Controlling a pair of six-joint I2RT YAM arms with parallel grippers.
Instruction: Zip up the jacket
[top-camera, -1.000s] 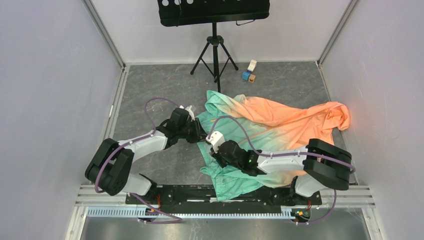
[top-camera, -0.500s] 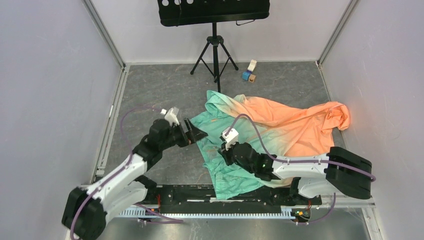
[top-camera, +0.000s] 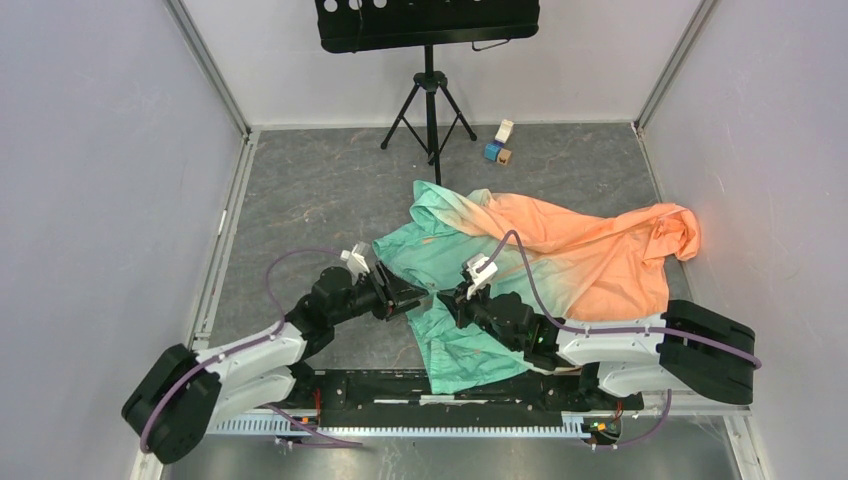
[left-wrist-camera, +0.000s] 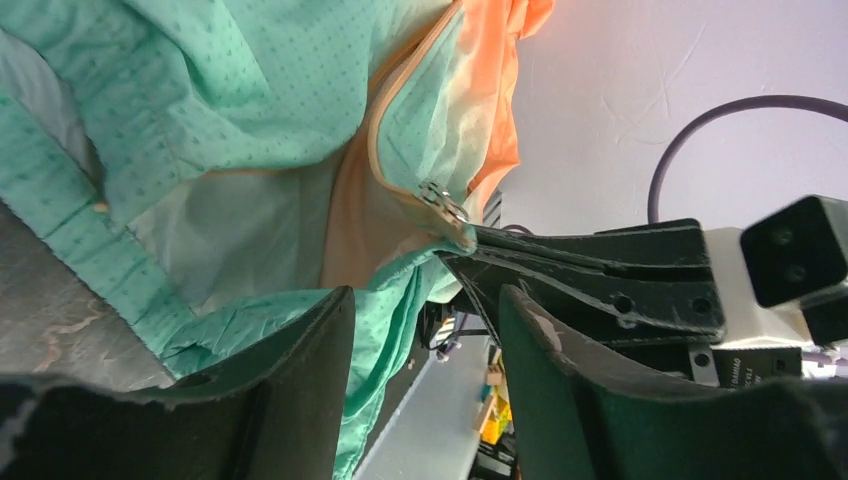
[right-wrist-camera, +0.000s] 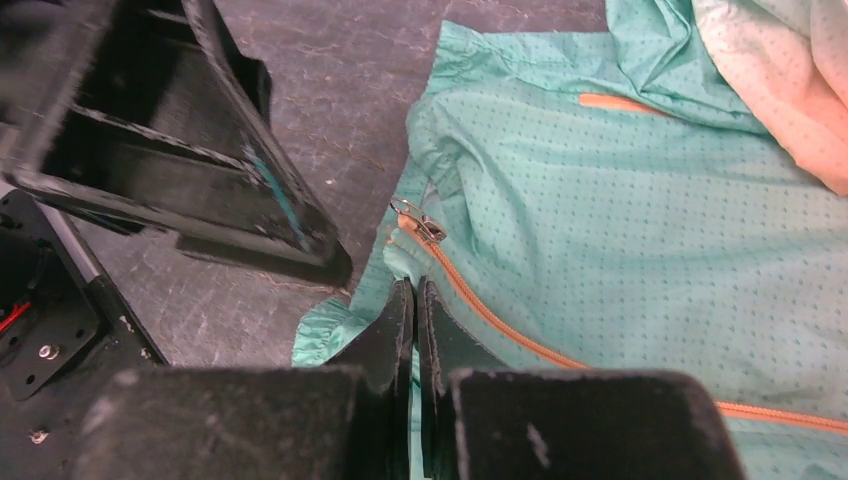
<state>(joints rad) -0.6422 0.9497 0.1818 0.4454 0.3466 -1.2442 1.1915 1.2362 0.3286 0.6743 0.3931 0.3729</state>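
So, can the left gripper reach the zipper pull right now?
Probably yes: the pull sits exposed ahead of the open left gripper; the right gripper pinches the jacket beside it.

Left of the jacket (top-camera: 560, 250) the gray table (top-camera: 300, 200) lies bare up to the left wall (top-camera: 100, 200), giving an arm wide room. At the back, a tripod (top-camera: 430, 110) and small blocks (top-camera: 500, 143) stand near the jacket's far edge. At the near-left hem room is tight: the right gripper (right-wrist-camera: 410, 288), its jaws pinched on the zipper edge, sits just in front of the left gripper (left-wrist-camera: 425, 300), whose jaws stand apart with cloth hanging between them.
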